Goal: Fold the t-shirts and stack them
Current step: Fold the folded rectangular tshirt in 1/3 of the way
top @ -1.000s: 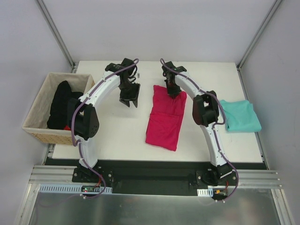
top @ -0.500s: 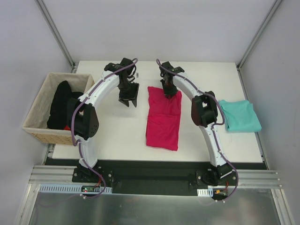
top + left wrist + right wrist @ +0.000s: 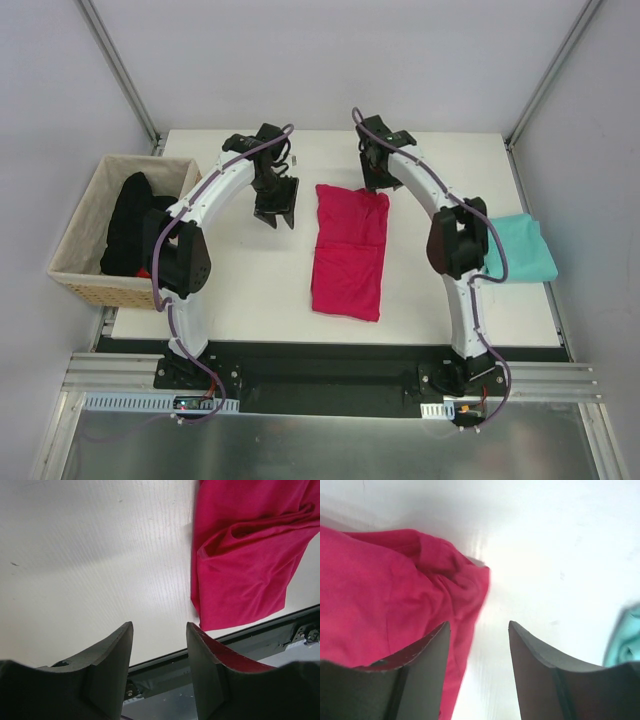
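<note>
The crimson-pink t-shirt [image 3: 349,250] lies folded into a long strip in the middle of the table; it also shows in the left wrist view [image 3: 245,555] and the right wrist view [image 3: 385,595]. The teal t-shirt [image 3: 516,247] lies folded at the right edge, a sliver of it in the right wrist view [image 3: 624,645]. My right gripper [image 3: 381,182] is open and empty, just above the pink shirt's far right corner. My left gripper [image 3: 274,212] is open and empty, left of the pink shirt, over bare table.
A woven wicker basket [image 3: 83,255] with dark clothes in it stands off the table's left edge. The table's near edge [image 3: 240,635] and a metal rail lie close below the pink shirt.
My right gripper dragged the pink shirt's far end leftward, then let go and lifted away to the far right. The shirt now lies straighter. The left arm has not moved.
</note>
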Available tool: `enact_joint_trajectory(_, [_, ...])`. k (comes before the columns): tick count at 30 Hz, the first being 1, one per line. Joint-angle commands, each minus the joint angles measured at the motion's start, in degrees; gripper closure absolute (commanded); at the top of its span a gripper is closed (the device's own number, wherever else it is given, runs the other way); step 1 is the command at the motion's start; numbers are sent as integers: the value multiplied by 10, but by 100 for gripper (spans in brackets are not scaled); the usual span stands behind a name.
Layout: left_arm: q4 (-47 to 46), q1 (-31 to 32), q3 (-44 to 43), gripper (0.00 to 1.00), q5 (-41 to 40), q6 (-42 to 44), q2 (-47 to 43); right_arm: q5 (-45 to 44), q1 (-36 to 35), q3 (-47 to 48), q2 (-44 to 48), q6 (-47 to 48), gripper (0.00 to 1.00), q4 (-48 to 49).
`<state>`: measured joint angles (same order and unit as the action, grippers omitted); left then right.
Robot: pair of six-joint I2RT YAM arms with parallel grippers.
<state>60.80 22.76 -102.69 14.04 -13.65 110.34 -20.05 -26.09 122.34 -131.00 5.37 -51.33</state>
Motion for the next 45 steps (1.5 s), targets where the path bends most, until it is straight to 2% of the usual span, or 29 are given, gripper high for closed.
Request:
enact_joint_trajectory(1, [-8, -6, 17, 50, 44, -13, -29, -35, -3, -46, 137, -39, 48, -10])
enact_joint_trajectory(2, [-14, -6, 21, 42, 77, -16, -33, -38, -5, -84, 155, -50, 48, -11])
enact_joint_trajectory(6, [-68, -9, 63, 41, 170, -41, -62, -32, -13, -203, 235, -130, 48, -3])
enact_joint_trajectory(10, [-80, -8, 100, 43, 175, -45, -68, -30, -29, -329, 311, -196, 50, 13])
enact_joint_trajectory(12, [-86, -8, 115, 49, 173, -44, -80, -43, -51, -386, 344, -217, 52, 5])
enact_joint_trajectory(16, [-94, -3, 171, 51, 152, -37, -101, -47, -92, -459, 384, -276, 54, -6])
enact_joint_trajectory(23, [-99, 47, 236, 51, 109, -45, -112, -72, -205, -515, 407, -375, 56, -41])
enact_joint_trajectory(29, [-109, 98, 261, 50, 102, -59, -108, -68, -264, -565, 421, -440, 57, -52])
enact_joint_trajectory(38, [-136, 124, 318, 50, 106, -75, -114, -65, -337, -604, 411, -512, 58, -54])
enact_joint_trajectory(45, [-166, 148, 358, 50, 110, -108, -128, -68, -358, -611, 407, -523, 58, -54])
